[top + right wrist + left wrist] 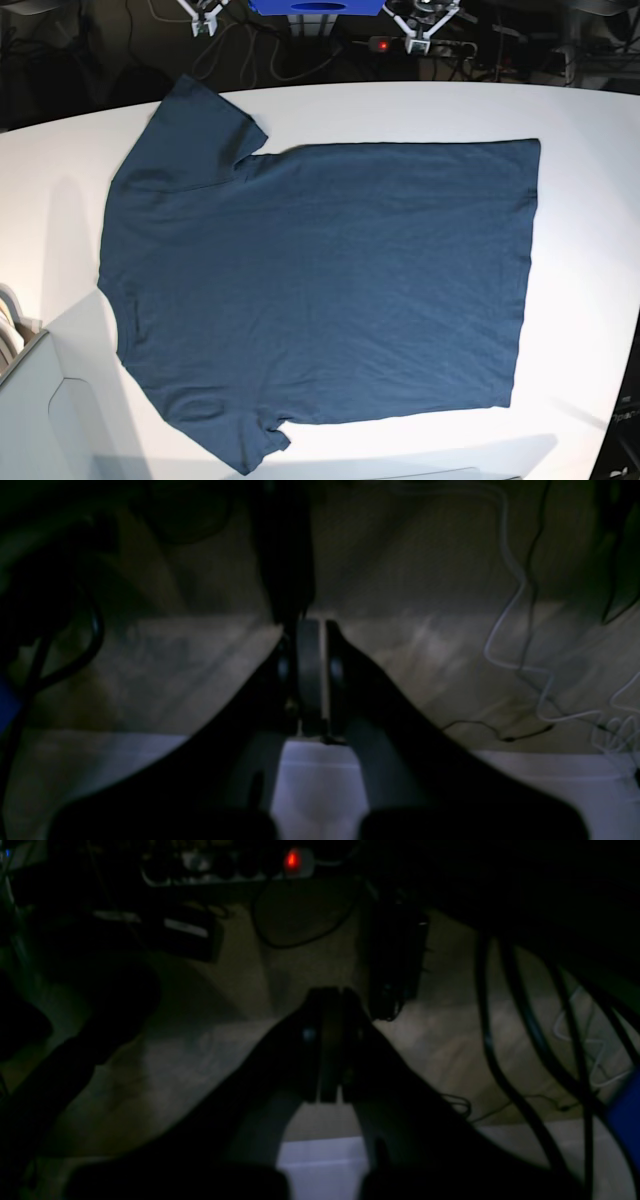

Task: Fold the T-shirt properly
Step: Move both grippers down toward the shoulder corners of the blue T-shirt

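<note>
The dark navy T-shirt (pixel 320 290) lies spread flat on the white table (pixel 585 110). Its collar end is at the left, its hem at the right, and its sleeves reach to the far left and the near left. Neither gripper touches it. In the left wrist view my left gripper (pixel 330 990) is shut, jaws pressed together with nothing between them, over a dim floor. In the right wrist view my right gripper (pixel 311 622) is shut and empty too. Neither wrist view shows the T-shirt.
A power strip (pixel 292 860) with a red light lies on the floor beyond the table's far edge, among dark cables (pixel 505 1040) and a white cable (pixel 510 605). A blue box (pixel 315 6) sits at the back. A pale grey object (pixel 30 400) stands at the near left corner.
</note>
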`<state>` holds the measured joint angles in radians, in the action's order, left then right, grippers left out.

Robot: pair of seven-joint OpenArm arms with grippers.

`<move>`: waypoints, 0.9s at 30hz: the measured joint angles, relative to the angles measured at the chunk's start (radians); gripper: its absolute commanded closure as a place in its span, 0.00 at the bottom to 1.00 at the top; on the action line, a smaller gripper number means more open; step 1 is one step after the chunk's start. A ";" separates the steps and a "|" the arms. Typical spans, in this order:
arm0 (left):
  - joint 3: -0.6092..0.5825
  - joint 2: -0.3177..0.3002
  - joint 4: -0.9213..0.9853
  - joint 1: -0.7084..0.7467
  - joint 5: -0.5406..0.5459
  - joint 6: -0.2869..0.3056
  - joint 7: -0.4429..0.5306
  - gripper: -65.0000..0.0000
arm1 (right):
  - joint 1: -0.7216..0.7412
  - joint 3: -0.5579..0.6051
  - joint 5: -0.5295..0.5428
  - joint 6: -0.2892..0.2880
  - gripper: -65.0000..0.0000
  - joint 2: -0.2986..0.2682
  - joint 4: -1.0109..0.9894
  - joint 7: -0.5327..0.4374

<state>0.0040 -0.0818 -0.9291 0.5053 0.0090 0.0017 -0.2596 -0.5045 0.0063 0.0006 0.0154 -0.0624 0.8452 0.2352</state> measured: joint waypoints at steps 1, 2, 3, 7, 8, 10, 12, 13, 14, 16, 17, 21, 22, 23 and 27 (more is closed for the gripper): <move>-0.002 -0.005 -0.019 0.017 -0.002 0.002 0.002 1.00 | -0.011 0.000 -0.001 0.000 1.00 -0.003 0.020 0.000; -0.001 -0.008 -0.027 0.029 -0.001 0.002 0.002 1.00 | -0.019 -0.001 0.000 0.000 1.00 -0.007 0.032 -0.007; 0.000 -0.014 -0.027 0.035 -0.001 0.002 0.001 1.00 | -0.021 0.000 0.000 0.000 1.00 -0.010 0.035 -0.005; 0.004 -0.018 -0.026 0.030 -0.002 -0.001 0.002 1.00 | -0.024 0.001 0.000 0.000 1.00 -0.019 0.035 0.001; 0.004 -0.019 -0.027 0.027 -0.002 -0.001 0.006 1.00 | -0.026 0.001 0.000 0.000 1.00 -0.021 0.036 0.001; 0.004 -0.018 -0.032 0.026 -0.002 -0.001 0.009 1.00 | -0.026 0.000 0.000 0.000 1.00 -0.021 0.039 0.001; 0.004 -0.018 -0.033 0.029 -0.002 -0.001 0.008 1.00 | -0.026 0.000 0.000 0.000 1.00 -0.020 0.040 0.001; 0.004 -0.018 -0.033 0.031 -0.002 -0.001 0.009 1.00 | -0.026 0.000 0.000 0.000 1.00 -0.021 0.040 0.001; 0.004 -0.018 -0.033 0.033 -0.002 -0.001 0.008 1.00 | -0.026 0.000 0.000 0.000 1.00 -0.022 0.040 0.001; 0.004 -0.018 -0.033 0.035 -0.002 -0.001 0.008 1.00 | -0.027 0.000 0.000 0.000 1.00 -0.023 0.040 0.001; 0.004 -0.018 -0.034 0.038 -0.002 -0.001 0.010 1.00 | -0.027 0.000 0.000 0.000 1.00 -0.023 0.040 0.001; 0.004 -0.019 -0.045 0.052 -0.002 -0.001 0.010 1.00 | -0.037 0.000 0.000 0.000 1.00 -0.023 0.044 -0.003; 0.004 -0.020 -0.060 0.061 -0.002 -0.002 0.002 1.00 | -0.045 0.000 0.000 0.000 1.00 -0.023 0.055 -0.003; 0.004 -0.021 -0.087 0.077 -0.002 -0.002 0.002 1.00 | -0.058 0.000 0.000 0.000 1.00 -0.023 0.077 0.002; 0.004 -0.021 -0.220 0.145 -0.002 -0.002 0.002 1.00 | -0.126 0.002 -0.001 -0.002 1.00 -0.036 0.202 0.003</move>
<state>0.0078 -0.1024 -1.1488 0.6498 0.0067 0.0002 -0.2577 -0.6304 0.0078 -0.0002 0.0135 -0.0982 1.0470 0.2378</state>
